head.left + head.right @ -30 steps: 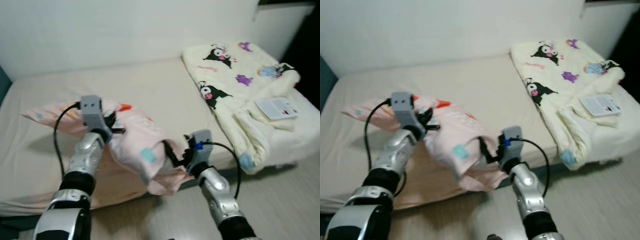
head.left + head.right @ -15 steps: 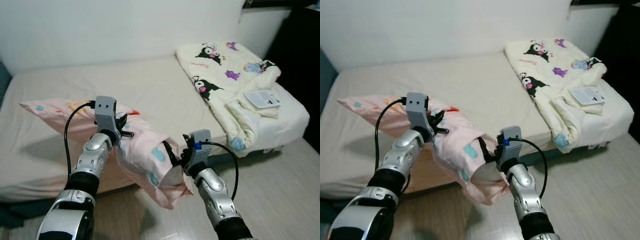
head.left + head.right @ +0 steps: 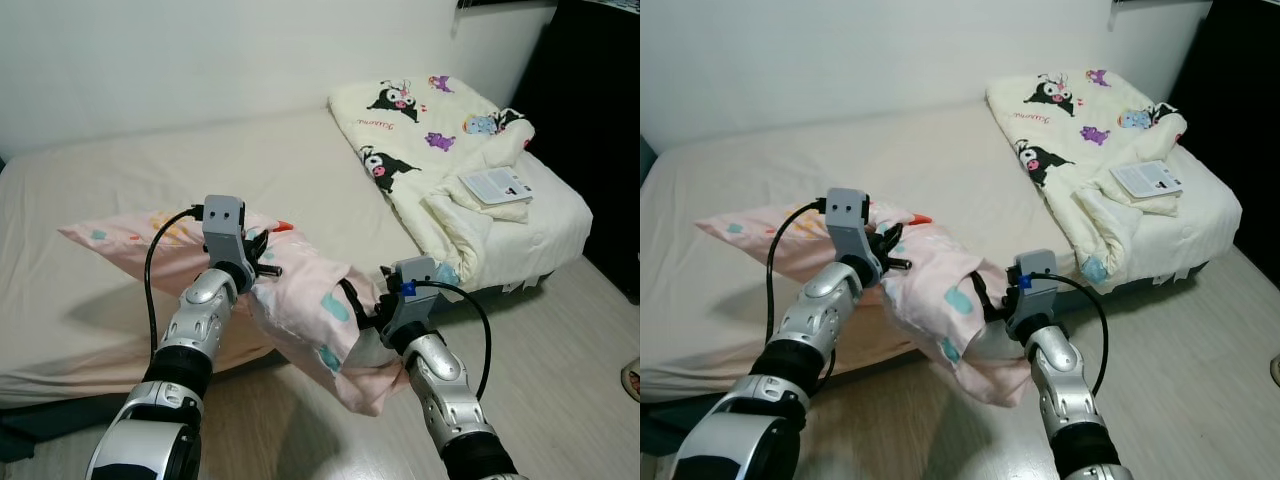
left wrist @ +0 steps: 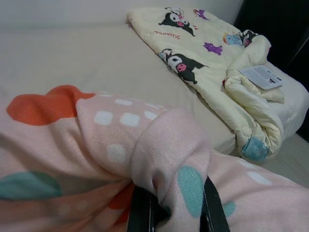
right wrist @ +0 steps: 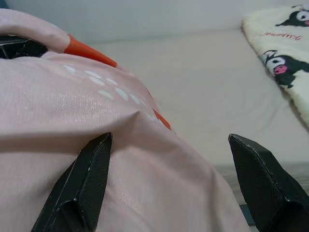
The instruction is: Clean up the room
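A pink patterned pillow (image 3: 300, 305) lies half on the beige bed (image 3: 200, 160), its near end hanging past the bed's front edge over the floor. My left gripper (image 3: 258, 262) is shut on a fold of the pillow's cloth; in the left wrist view the fold (image 4: 169, 159) is pinched between the black fingers (image 4: 140, 212). My right gripper (image 3: 355, 305) sits at the pillow's near end. In the right wrist view its fingers (image 5: 91, 179) stand wide apart, with the pillow (image 5: 72, 121) against one and a gap before the other.
A cream blanket (image 3: 420, 150) with cartoon prints is heaped on the bed's right end, with a white booklet (image 3: 495, 185) on top. Wood floor (image 3: 570, 350) runs along the bed's front. A dark piece of furniture (image 3: 600, 120) stands at the far right.
The camera has shifted, showing more of the bed and floor. The pillow's near end has come further out over the bed's edge, held between both arms.
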`<state>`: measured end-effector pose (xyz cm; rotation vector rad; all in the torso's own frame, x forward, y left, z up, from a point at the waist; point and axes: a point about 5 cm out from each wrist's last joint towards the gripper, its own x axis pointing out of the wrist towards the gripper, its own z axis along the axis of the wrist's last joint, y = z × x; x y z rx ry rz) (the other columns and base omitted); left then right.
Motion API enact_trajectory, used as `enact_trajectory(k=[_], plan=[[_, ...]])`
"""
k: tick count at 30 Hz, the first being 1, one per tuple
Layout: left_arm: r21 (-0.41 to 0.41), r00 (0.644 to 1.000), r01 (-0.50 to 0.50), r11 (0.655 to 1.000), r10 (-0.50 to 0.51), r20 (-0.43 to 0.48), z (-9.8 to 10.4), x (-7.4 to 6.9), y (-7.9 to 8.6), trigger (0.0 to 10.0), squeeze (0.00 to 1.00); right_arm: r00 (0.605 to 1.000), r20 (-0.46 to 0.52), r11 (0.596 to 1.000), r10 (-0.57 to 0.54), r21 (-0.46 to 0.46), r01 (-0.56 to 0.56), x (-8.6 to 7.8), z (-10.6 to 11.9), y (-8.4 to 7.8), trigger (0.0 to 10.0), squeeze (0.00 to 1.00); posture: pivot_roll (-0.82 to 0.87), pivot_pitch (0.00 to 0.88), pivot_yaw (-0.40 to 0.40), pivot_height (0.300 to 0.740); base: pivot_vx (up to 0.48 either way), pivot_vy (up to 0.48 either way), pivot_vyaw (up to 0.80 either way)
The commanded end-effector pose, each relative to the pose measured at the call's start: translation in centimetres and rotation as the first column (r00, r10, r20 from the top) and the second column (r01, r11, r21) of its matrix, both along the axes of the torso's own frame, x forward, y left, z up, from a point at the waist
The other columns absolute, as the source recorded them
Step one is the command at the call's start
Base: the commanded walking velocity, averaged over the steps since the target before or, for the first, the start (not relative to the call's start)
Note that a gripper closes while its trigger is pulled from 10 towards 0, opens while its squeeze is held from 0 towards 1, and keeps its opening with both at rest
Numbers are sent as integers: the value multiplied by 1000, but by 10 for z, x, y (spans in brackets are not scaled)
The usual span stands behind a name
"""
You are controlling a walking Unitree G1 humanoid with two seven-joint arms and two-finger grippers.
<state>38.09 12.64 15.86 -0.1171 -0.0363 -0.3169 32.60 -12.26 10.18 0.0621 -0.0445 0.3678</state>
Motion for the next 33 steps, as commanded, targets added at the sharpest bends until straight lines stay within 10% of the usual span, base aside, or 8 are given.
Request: enact_trajectory(k=[1, 33], plan=[[13, 988, 44, 999, -45, 145, 28, 2, -9, 10000, 0, 1000, -16, 1000, 5, 0, -5, -2, -5, 3, 10000, 0, -161, 117, 11, 740, 0, 0, 0], [92, 972, 143, 985, -157, 174, 26, -4, -32, 10000, 0, 1000, 1, 1000, -10, 3, 10, -1, -2, 1, 10000, 0, -161, 121, 10, 740, 0, 101, -270]])
